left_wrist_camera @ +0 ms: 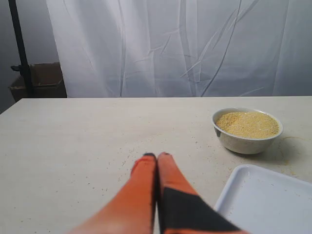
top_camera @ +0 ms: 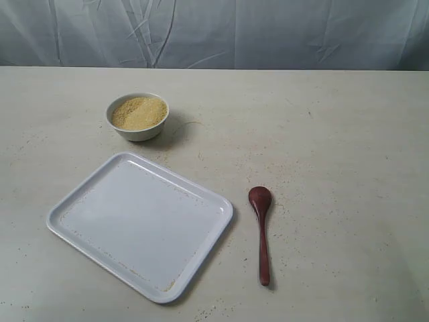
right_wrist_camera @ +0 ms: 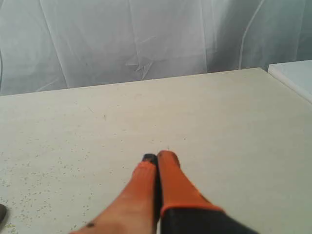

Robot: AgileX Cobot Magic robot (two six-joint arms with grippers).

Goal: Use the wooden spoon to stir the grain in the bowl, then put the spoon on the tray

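Reach likely favours the right gripper [right_wrist_camera: 158,157]: the wooden spoon [top_camera: 263,238] lies on the tabletop [top_camera: 348,134] just right of the tray [top_camera: 134,221], apart from it, handle pointing at the near edge. It and the left gripper [left_wrist_camera: 157,156] both have jaws pressed together, empty.

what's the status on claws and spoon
Left claw shut, empty; right claw shut, empty. Wooden spoon flat on the table beside the tray, not picked up. Grain in the bowl. Nothing blocking the spoon.
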